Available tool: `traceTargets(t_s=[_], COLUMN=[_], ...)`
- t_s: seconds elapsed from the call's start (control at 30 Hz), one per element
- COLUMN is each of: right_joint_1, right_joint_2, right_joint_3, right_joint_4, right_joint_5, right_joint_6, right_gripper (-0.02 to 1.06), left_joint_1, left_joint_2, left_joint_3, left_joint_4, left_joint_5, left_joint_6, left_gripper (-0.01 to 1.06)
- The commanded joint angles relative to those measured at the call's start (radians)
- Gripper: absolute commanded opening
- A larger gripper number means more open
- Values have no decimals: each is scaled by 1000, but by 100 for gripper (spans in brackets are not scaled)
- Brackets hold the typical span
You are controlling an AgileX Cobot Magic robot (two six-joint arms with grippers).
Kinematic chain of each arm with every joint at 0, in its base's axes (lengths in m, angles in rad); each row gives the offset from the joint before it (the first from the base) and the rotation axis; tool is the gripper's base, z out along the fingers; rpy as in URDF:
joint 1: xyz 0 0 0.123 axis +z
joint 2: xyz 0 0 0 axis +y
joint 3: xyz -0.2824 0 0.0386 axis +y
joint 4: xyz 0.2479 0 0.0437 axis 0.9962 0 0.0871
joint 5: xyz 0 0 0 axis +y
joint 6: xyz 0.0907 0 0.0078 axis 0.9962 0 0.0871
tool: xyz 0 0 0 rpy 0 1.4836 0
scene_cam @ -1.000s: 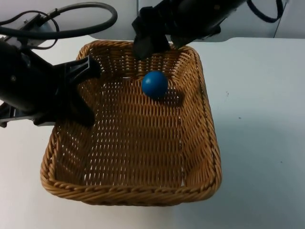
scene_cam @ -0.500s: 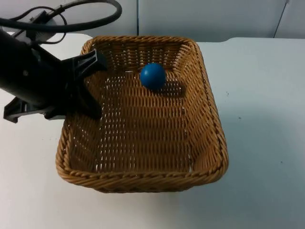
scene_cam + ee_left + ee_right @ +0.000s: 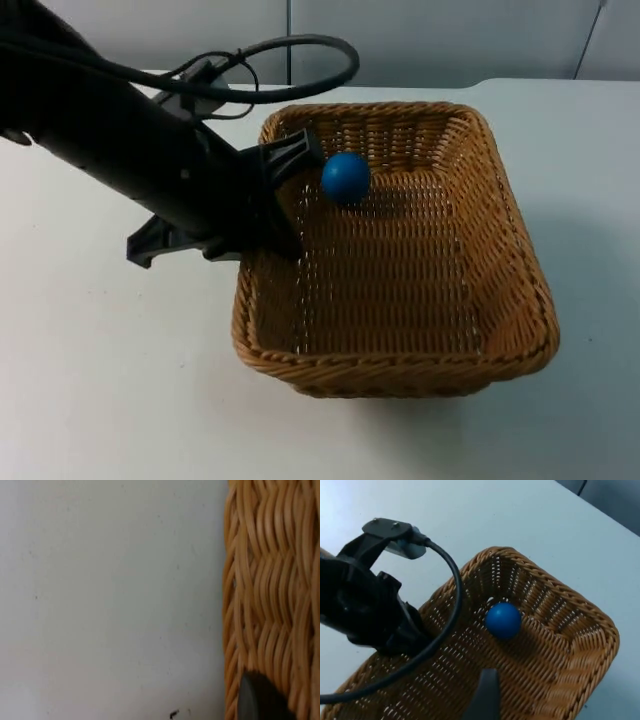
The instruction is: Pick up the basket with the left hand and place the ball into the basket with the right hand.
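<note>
A woven wicker basket (image 3: 400,375) sits right of the table's centre, and a blue ball (image 3: 345,177) lies inside it near its far left corner. My left gripper (image 3: 281,199) is shut on the basket's left rim, one finger over the wall and one outside it. In the left wrist view a black fingertip (image 3: 257,700) rests against the basket wall (image 3: 270,580). My right gripper (image 3: 487,700) hangs high above the basket (image 3: 580,605), looking down on the ball (image 3: 503,620) and the left arm (image 3: 365,610).
White table (image 3: 110,380) spreads out to the left of and in front of the basket. A grey partition wall (image 3: 430,40) stands behind the table's far edge. A strip of bare table (image 3: 590,180) lies right of the basket.
The left arm has carried the basket to the right. The right arm has withdrawn from over the basket's far rim. The ball has stayed inside the basket near its far wall.
</note>
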Motion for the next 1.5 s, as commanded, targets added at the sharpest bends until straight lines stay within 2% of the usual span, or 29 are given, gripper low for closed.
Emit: traceTargets(t_s=[0.0, 0.1, 0.37, 0.7, 0.77, 0.8, 0.83, 0.93, 0.97, 1.07, 1.27, 1.47], right_joint_1=[4, 4, 4, 4, 4, 4, 4, 4, 4, 4, 4, 4], right_joint_2=[-15, -36, -113, -353, -430, -493, -493, -605, -605, -716, -902, -1017], right_joint_3=[-5, -5, 32, 273, 346, 401, 401, 501, 501, 607, 740, 763], right_joint_4=[-10, -10, 3, 2, 2, 2, 2, 2, 2, 2, -2, -7], right_joint_5=[8, 19, 23, -69, -109, -122, -122, -127, -127, -127, -120, -57], right_joint_6=[5, 5, 5, 27, 27, 27, 27, 27, 27, 27, 58, 79], right_gripper=[76, 76, 76, 76, 76, 76, 76, 76, 76, 76, 76, 76], left_joint_1=[-6, -6, -6, -6, -6, -6, -6, -6, -6, -6, -6, -6], left_joint_2=[33, 84, 154, 156, 156, 156, 156, 156, 156, 156, 156, 133], left_joint_3=[-20, -20, -20, -20, -20, -20, -20, -20, -20, -20, -20, -20], left_joint_4=[-90, -155, -169, -173, -173, -173, -173, -173, -173, -171, -169, -149], left_joint_5=[-4, -13, -13, -20, -18, -10, -10, -6, -6, -6, 23, 72], left_joint_6=[50, 125, 157, 199, 199, 203, 203, 203, 203, 203, 203, 203], left_gripper=[0, 0, 0, 0, 7, 16, 16, 38, 38, 52, 59, 59])
